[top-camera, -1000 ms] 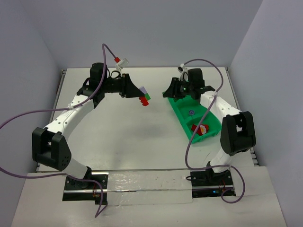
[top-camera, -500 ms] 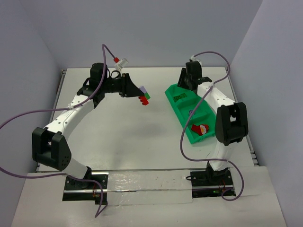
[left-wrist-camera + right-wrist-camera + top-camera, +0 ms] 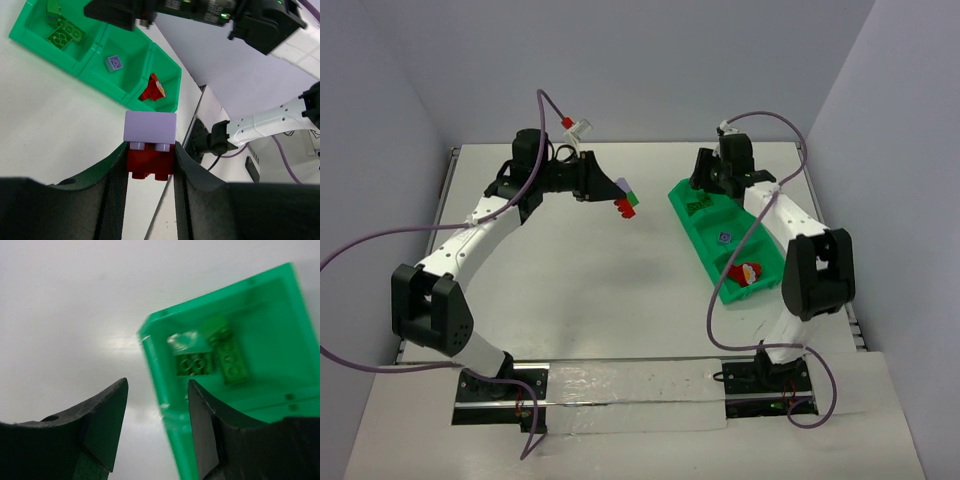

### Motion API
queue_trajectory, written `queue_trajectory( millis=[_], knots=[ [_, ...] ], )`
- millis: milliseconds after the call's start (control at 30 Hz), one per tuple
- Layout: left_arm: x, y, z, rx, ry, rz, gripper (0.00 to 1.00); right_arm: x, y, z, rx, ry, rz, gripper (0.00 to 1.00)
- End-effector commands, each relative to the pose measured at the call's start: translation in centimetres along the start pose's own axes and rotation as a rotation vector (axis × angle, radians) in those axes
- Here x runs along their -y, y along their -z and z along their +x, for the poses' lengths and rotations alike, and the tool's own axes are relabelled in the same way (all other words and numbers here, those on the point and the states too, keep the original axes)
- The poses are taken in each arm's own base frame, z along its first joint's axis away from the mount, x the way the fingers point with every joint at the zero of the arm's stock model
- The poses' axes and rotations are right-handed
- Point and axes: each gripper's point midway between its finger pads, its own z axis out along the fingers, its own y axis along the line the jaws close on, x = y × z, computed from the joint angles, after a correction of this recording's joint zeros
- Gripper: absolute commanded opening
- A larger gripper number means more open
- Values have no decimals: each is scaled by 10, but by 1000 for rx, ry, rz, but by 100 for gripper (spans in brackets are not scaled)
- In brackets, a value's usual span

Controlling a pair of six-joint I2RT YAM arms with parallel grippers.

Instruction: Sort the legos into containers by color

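The left gripper [image 3: 150, 150] is clamped on a red lego [image 3: 149, 164] capped by a purple lego [image 3: 150, 128], above the worktop [image 3: 570, 280] toward its far edge. The green tray [image 3: 132, 70] lies near the right edge, with green legos [image 3: 220, 360], a small purple piece [image 3: 115, 62] and red pieces [image 3: 152, 90] in separate compartments. The right gripper [image 3: 157, 390] hovers over the tray's far end, its fingers apart and holding nothing.

Green tray [image 3: 694, 238] is holding green bricks [image 3: 65, 35], purple brick [image 3: 114, 63], red brick [image 3: 152, 90] in separate compartments; left gripper [image 3: 150, 159] is clamping purple-on-red stack [image 3: 150, 134].
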Motion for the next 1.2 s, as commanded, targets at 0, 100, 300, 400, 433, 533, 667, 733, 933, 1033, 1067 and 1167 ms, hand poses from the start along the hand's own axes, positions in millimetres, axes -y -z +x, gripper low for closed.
queue_trajectory(
  millis=[0, 100, 300, 400, 433, 533, 667, 733, 933, 1033, 1067, 1167],
  knots=[
    [13, -3, -15, 15, -50, 38, 0, -104, 80, -33, 138, 143, -598, 58],
    [13, -4, -15, 11, -50, 45, 0, -140, 116, -14, 49, 170, -872, 57],
    [13, -5, -14, 1, -56, 56, 0, -175, 140, -8, -55, 213, -1084, 58],
    [14, -5, -15, 2, -61, 57, 0, -188, 141, -1, -118, 216, -1166, 58],
    [15, -4, -15, 3, -63, 59, 0, -191, 145, 1, -128, 215, -1195, 58],
    [15, -4, -15, 3, -69, 59, 0, -199, 149, 2, -139, 203, -1255, 58],
    [15, -3, -14, 0, -73, 58, 0, -206, 155, 8, -183, 197, -1318, 57],
    [16, -3, -14, 0, -73, 59, 0, -208, 157, 11, -198, 197, -1334, 56],
    [17, -2, -13, -1, -79, 61, 0, -208, 163, 16, -223, 177, -1372, 56],
    [18, -1, -14, 3, -86, 62, 0, -208, 163, 18, -232, 171, -1375, 56],
    [19, 0, -14, 3, -88, 65, 0, -207, 163, 19, -236, 170, -1375, 56],
    [23, 1, -15, 7, -93, 73, 0, -208, 161, 22, -252, 163, -1376, 57]
  ],
)
